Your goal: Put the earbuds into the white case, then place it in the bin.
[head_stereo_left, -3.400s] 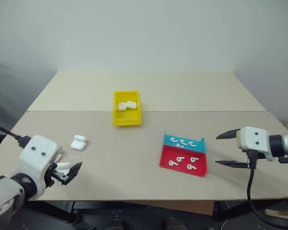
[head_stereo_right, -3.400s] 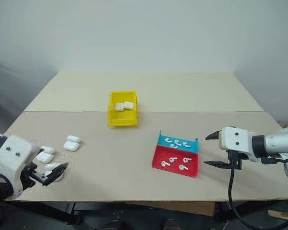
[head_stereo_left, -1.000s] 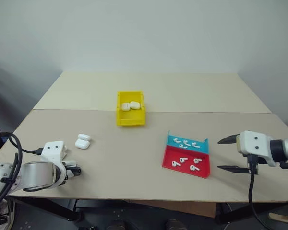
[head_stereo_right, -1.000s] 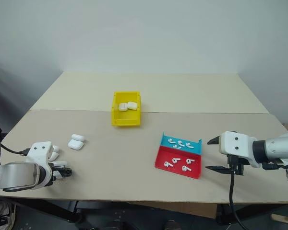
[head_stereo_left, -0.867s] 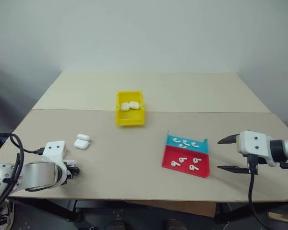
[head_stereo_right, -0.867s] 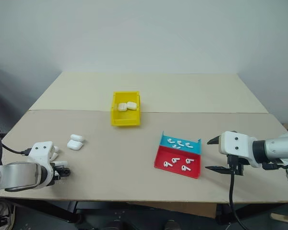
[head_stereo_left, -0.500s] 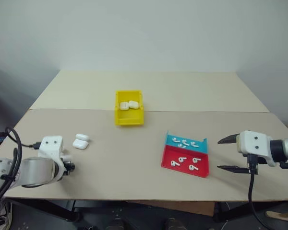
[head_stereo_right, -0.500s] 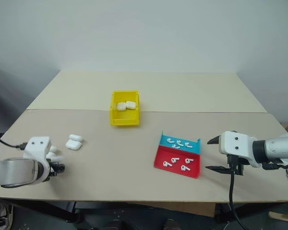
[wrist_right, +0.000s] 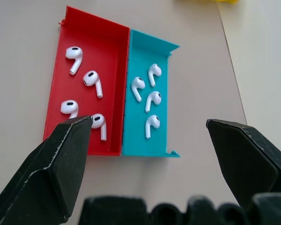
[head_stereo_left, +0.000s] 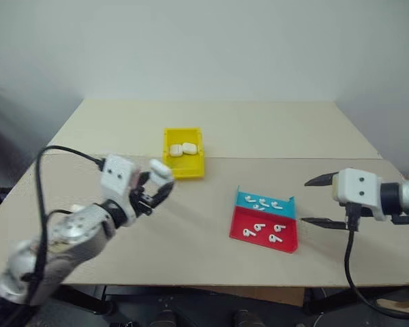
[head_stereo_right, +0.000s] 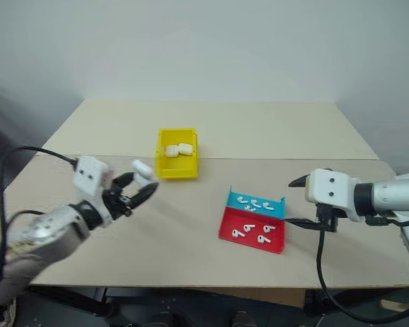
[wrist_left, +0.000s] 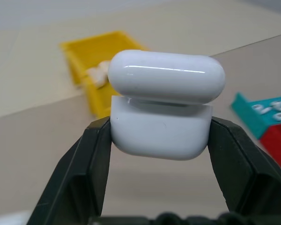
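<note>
Left gripper (wrist_left: 159, 136) clamped a glossy, rounded white case (wrist_left: 163, 105), lid ajar; right gripper (wrist_right: 150, 164) gaped wide above the flat red-and-blue tray (wrist_right: 113, 61).

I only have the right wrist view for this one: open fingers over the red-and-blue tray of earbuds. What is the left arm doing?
Observer: The left gripper is shut on a white case, held up in the air.
Operator: Is the case closed?
Observer: In the left wrist view its lid sits slightly lifted off the base, so it looks ajar.
Operator: Anything in the bin?
Observer: The yellow bin holds two white cases, side by side.
</note>
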Motion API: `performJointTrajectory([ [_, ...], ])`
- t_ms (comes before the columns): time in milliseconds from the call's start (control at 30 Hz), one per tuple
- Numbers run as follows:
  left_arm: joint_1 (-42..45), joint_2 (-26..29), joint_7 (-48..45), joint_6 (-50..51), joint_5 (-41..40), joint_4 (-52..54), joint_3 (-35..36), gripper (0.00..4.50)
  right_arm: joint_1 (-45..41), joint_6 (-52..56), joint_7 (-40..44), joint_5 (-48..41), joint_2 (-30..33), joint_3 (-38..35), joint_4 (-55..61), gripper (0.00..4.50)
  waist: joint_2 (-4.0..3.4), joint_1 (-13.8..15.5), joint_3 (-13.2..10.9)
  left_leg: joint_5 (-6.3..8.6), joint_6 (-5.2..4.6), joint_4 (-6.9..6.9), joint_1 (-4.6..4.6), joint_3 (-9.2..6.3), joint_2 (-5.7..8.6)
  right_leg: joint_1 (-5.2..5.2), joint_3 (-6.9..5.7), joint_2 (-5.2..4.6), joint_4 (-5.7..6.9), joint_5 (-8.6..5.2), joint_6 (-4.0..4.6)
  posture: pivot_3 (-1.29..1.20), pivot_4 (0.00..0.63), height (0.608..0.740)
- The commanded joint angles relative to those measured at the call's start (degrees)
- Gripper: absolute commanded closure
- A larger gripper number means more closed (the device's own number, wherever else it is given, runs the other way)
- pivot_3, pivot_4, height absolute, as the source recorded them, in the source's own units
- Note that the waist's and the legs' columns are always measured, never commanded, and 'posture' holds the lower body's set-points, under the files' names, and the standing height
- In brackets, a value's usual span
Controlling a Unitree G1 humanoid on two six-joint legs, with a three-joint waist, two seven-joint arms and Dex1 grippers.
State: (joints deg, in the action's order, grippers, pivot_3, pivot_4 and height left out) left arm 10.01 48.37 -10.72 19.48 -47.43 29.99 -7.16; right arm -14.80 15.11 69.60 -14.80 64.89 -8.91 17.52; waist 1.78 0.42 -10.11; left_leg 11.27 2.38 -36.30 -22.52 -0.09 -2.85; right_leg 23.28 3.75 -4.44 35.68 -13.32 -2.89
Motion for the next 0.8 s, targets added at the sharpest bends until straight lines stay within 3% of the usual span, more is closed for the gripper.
performJointTrajectory([
  [33,-1.3,-8.1,-15.0,-17.4,11.1,-8.0,-2.6,1.7,-0.7,3.1,-1.4,0.2,0.7,1.5,4.8,0.0,-0.02,0.0,0.0,0.01,-0.02,0.0,-0.03,0.0,0.0,0.01,0.01,-0.01,-0.05,0.02,-0.04,0.0,0.15,0.74],
  [167,-2.1,-18.8,-28.6,-32.0,14.2,-18.3,-2.8,1.7,-2.0,7.9,-3.3,0.3,0.6,4.6,10.0,0.0,-0.05,0.1,0.0,0.03,-0.1,-0.18,-0.29,0.0,-0.02,0.15,0.01,0.0,-0.04,0.08,-0.14,0.0,0.15,0.74],
  [267,-0.9,-23.6,-38.9,-39.6,14.8,-25.8,-2.6,1.7,-4.5,12.4,-3.7,-0.2,0.4,8.0,13.6,0.0,-0.09,-0.1,0.1,0.09,-0.2,-0.38,-0.4,0.01,-0.02,0.2,0.02,0.0,0.0,0.14,-0.24,0.0,0.15,0.74],
  [433,-0.2,-30.3,-54.9,-45.7,8.1,-32.9,-0.5,1.7,-11.8,23.5,-1.1,1.9,3.3,17.7,16.2,0.0,-0.17,-0.4,0.1,0.12,-0.24,-0.49,-0.41,0.0,-0.03,0.2,0.02,0.0,0.05,0.14,-0.33,0.0,0.15,0.74],
  [700,-0.4,-33.8,-61.9,-43.1,6.8,-34.5,1.4,1.7,-25.8,33.5,2.6,7.8,1.6,32.0,13.0,0.0,-0.22,-1.3,0.1,0.16,-0.32,-0.57,-0.51,0.0,-0.05,0.34,0.04,0.01,0.12,0.24,-0.52,0.0,0.15,0.74],
  [800,-0.9,-34.0,-63.5,-42.5,7.5,-34.0,1.7,1.7,-29.2,35.6,3.1,10.3,-0.3,36.4,11.7,0.57,-0.22,-1.4,0.1,0.16,-0.33,-0.57,-0.57,0.0,-0.05,0.44,0.05,0.02,0.16,0.29,-0.62,0.0,0.15,0.74],
])
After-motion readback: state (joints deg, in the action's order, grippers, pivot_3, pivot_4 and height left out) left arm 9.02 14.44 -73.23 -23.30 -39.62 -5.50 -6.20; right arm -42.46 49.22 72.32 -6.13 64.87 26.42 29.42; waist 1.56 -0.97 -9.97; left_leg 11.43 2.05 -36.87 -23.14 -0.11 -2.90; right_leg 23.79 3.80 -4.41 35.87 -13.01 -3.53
